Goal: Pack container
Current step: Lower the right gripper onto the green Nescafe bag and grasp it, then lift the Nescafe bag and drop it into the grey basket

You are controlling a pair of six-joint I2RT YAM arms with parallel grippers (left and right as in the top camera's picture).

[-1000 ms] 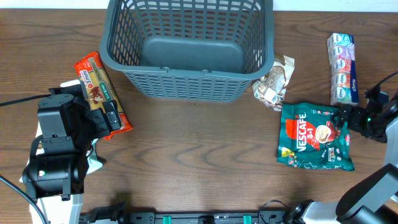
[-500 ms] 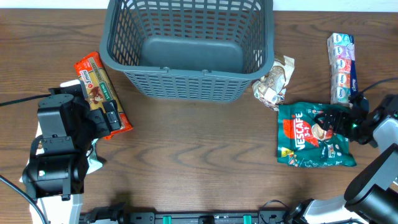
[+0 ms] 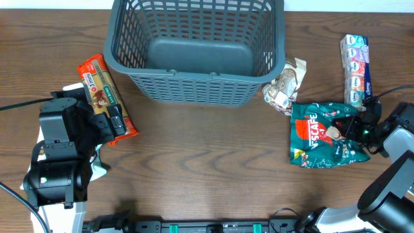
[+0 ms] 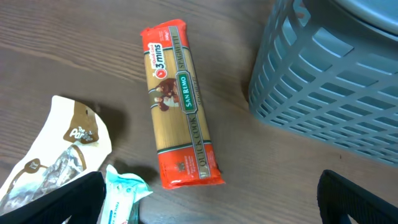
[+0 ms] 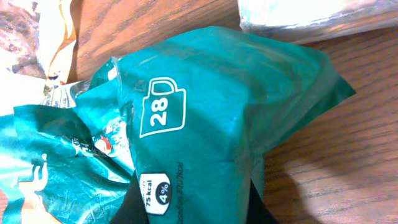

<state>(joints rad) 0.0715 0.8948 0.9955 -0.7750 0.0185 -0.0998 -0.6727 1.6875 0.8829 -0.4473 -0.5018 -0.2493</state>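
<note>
We see the basket (image 3: 194, 87) standing upright at the far middle of the wooden table (image 3: 207, 162), its mouth facing up and its far rim cut off by the top of the overhead view. It is large, rectangular, dark grey-blue plastic. Its walls taper inward toward the base and are pierced by rows of lattice slots under a flared rim. Its solid, smooth bottom shows plainly. In the left wrist view one slotted corner (image 4: 336, 81) fills the upper right.
</note>
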